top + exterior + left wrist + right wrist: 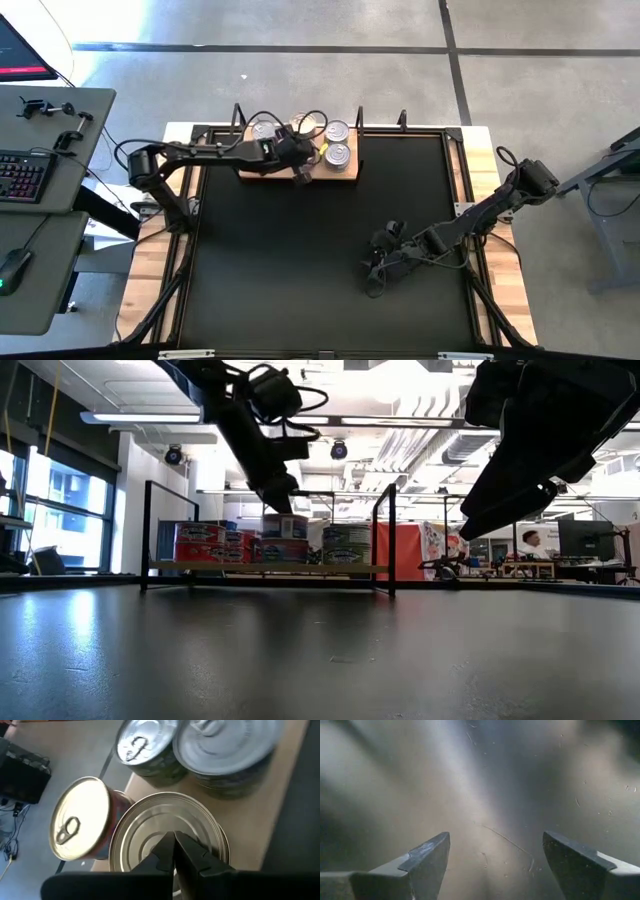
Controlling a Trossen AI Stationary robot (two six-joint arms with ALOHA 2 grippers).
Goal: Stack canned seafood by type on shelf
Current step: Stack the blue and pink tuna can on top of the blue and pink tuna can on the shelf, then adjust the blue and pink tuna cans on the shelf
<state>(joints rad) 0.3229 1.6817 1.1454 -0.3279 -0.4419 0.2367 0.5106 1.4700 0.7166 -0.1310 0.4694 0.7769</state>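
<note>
Hovering, fingers pressed together on nothing, left gripper (174,851) is clearing silver tin (167,827) (shelf (262,169) stacking, upper centre); right gripper (495,865) is waiting agape, empty.

A light-brown rectangular wooden board (262,171) is positioned at the far edge of the black table (300,270). Silver-topped round tins (338,154) are stacked on it. The left gripper (300,168) is located over the board; the right gripper (378,270) is held above bare table.
</note>
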